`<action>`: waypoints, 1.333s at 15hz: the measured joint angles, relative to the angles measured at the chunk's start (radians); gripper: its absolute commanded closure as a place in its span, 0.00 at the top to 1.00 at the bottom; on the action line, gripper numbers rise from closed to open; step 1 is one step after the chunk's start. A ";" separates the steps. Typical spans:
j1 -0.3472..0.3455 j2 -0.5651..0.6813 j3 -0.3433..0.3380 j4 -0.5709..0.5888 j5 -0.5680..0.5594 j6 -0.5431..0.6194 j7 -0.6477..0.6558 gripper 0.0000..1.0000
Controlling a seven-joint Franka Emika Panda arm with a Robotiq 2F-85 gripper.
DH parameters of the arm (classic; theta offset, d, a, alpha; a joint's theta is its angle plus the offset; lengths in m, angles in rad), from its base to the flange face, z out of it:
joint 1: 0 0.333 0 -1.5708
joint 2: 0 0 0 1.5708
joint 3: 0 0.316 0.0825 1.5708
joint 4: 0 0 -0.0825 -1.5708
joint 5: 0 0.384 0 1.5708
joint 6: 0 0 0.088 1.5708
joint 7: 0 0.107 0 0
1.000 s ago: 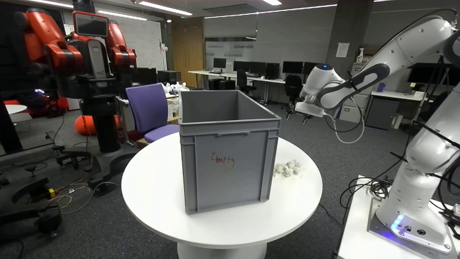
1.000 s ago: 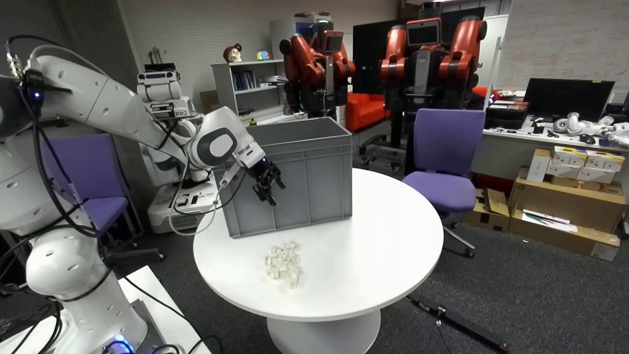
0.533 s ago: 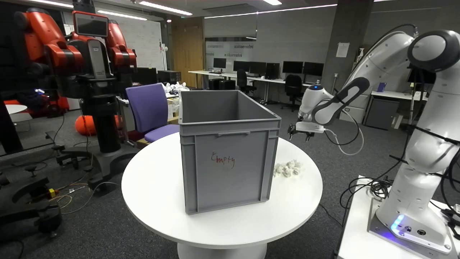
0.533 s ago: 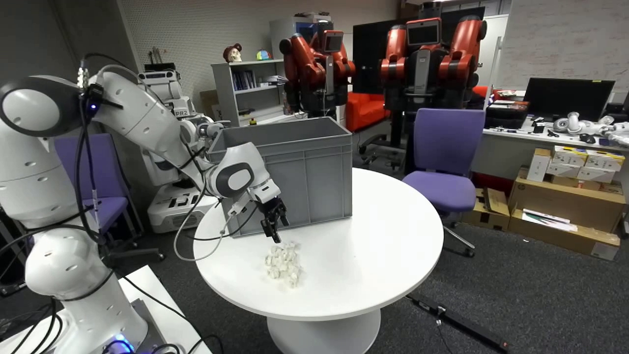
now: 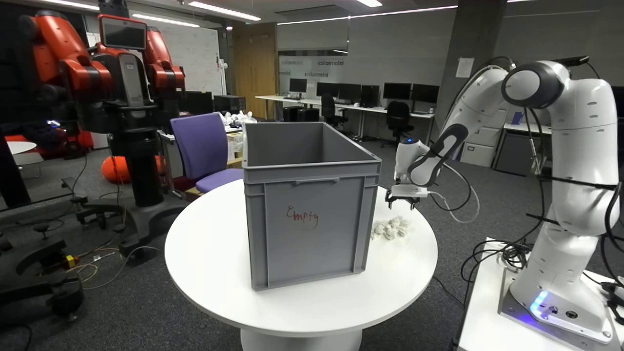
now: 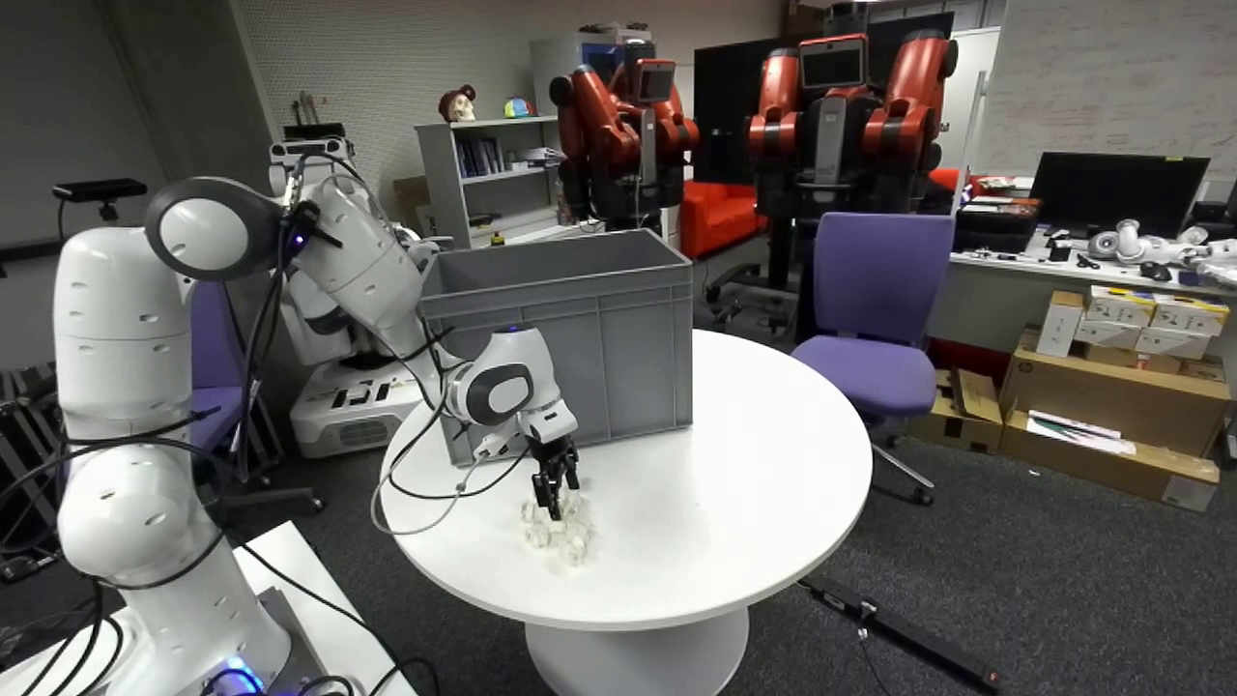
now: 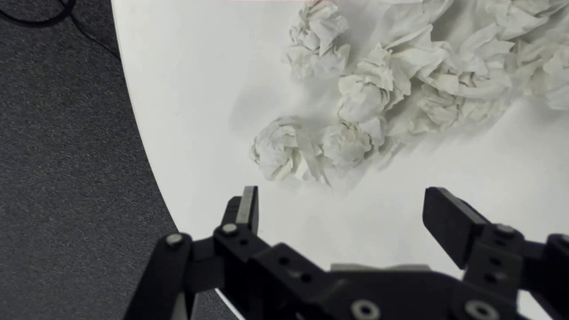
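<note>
- Crumpled white paper balls [image 7: 369, 95]: clustered on the round white table [image 5: 209, 253], just beside the tall grey plastic crate [image 6: 638, 358]. Wrist view has them from centre to upper right.
- Black two-finger gripper [image 7: 342, 206]: fingers spread wide, nothing held. Hangs over the cluster in both exterior views; no contact shows, exact clearance can't be told.
- Step in hand, my read: lining up on a ball.
- Best target looks like the compact end ball [image 7: 286, 151], left of centre in the wrist view. Adjoining ball [image 7: 346, 144] sits just to its right in frame, so grabbing both is a risk.
- Both lie above the fingertips in frame: shift toward the top of the frame before going down.
- Fingertip at frame left lines up with the end ball's left edge. I'd nudge toward frame left, else that finger probably lands on paper instead of beside it.
- Descend straight, stop just short of the tabletop. Get the pads around the ball's middle, not a loose flap.
- Close slowly. Paper should crush and conform, so a light squeeze is likely enough. Ragged edges may drag a neighbour along; watch for that.
</note>
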 measured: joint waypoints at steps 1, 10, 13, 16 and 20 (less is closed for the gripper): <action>0.017 0.031 -0.013 0.017 0.012 0.001 0.000 1.00; 0.121 0.238 -0.069 0.159 0.109 0.001 -0.001 0.51; 0.130 0.261 -0.072 0.181 0.135 0.001 -0.003 0.29; 0.136 0.264 -0.080 0.192 0.145 0.001 -0.003 0.06; 0.141 0.238 -0.106 0.196 0.148 0.025 -0.003 0.01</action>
